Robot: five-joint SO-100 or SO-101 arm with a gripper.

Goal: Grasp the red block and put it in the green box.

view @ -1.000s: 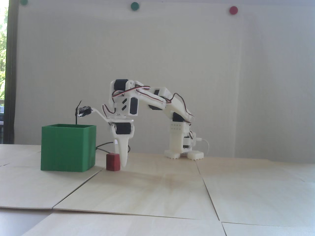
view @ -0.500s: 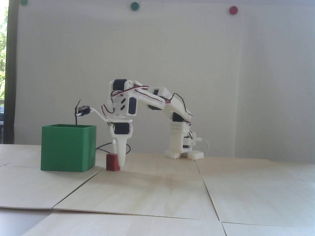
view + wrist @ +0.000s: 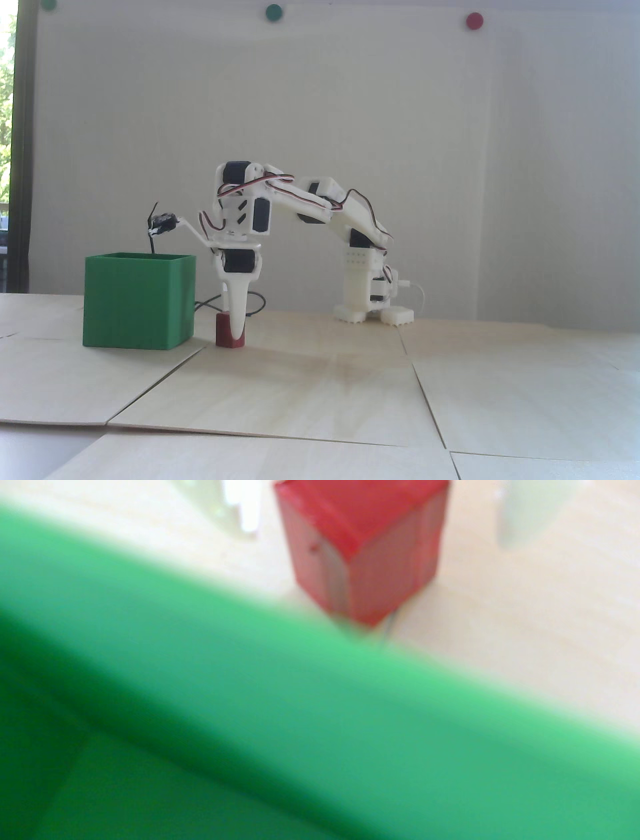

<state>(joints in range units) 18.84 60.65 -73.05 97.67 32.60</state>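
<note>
Red block (image 3: 226,334) betw. open hand (image 3: 237,340) fingers, on table.

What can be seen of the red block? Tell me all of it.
The red block is a small dark red matte cube, upright on the pale wooden table, just right of the green box in the fixed view and apart from it. The wrist view shows faint vertical streaks on its sides. The gripper points straight down at it, one white finger crossing its front; whether the fingers press it cannot be told.
</note>
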